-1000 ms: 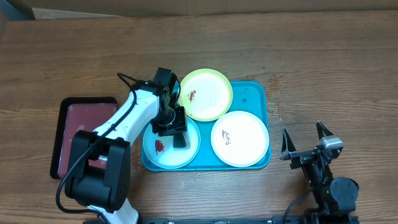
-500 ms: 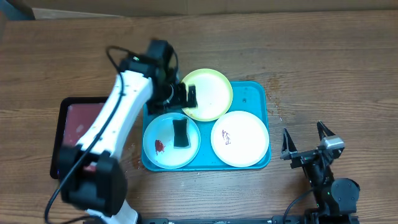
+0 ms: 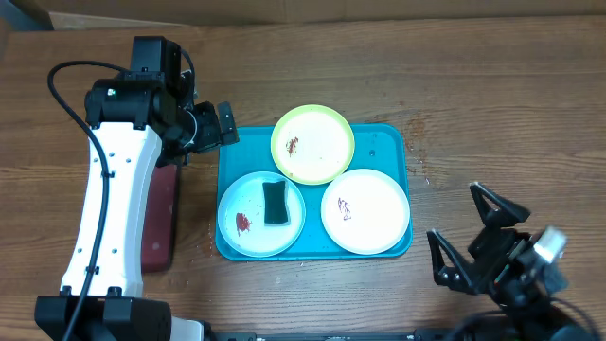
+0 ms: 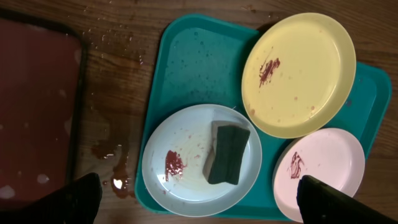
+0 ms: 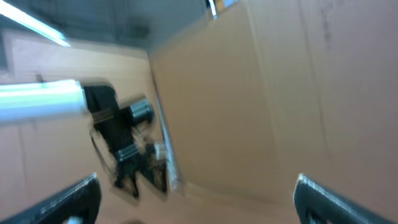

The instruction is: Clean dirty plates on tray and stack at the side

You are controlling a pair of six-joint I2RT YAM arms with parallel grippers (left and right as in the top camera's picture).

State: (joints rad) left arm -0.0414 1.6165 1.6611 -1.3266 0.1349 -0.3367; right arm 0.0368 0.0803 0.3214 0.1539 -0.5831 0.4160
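Note:
The turquoise tray holds three plates. The yellow-green plate at the back has a reddish smudge. The white plate at the front right has a dark smudge. The light blue plate at the front left has a red smudge and a dark sponge lying on it. My left gripper is open and empty, raised left of the tray's back corner. The left wrist view shows the tray, blue plate, sponge, yellow-green plate and white plate below the open gripper. My right gripper is open, right of the tray.
A dark red tray with a black rim lies left of the turquoise tray, partly under my left arm; it also shows in the left wrist view. A reddish-brown spill marks the table between the trays. The right wrist view is blurred and shows cardboard.
My left gripper let go of the sponge on the blue plate, rose and swung back and to the left. My right arm lifted and turned at the front right.

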